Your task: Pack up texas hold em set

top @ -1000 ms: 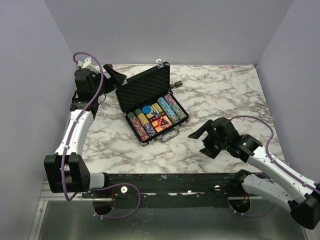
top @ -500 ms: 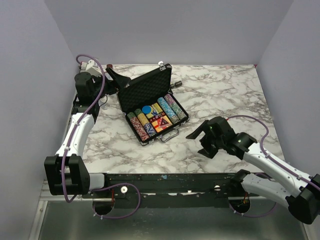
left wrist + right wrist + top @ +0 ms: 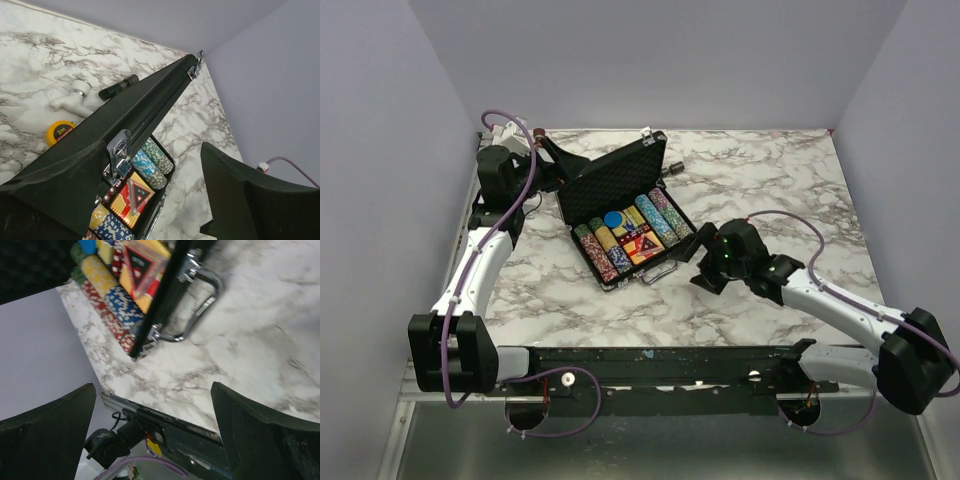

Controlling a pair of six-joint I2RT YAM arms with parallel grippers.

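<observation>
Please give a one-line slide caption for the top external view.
A black rectangular briefcase with lid half raised, left gripper at the lid, open right gripper near the silver handle.

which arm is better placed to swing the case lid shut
Left, probably: the left end effector sits at the outer side of the raised lid, ready to push it down. The right end effector is low by the front handle, away from the lid.

Yellow tape measure (image 3: 61,133) (beside white fitting (image 3: 74,95))
</observation>
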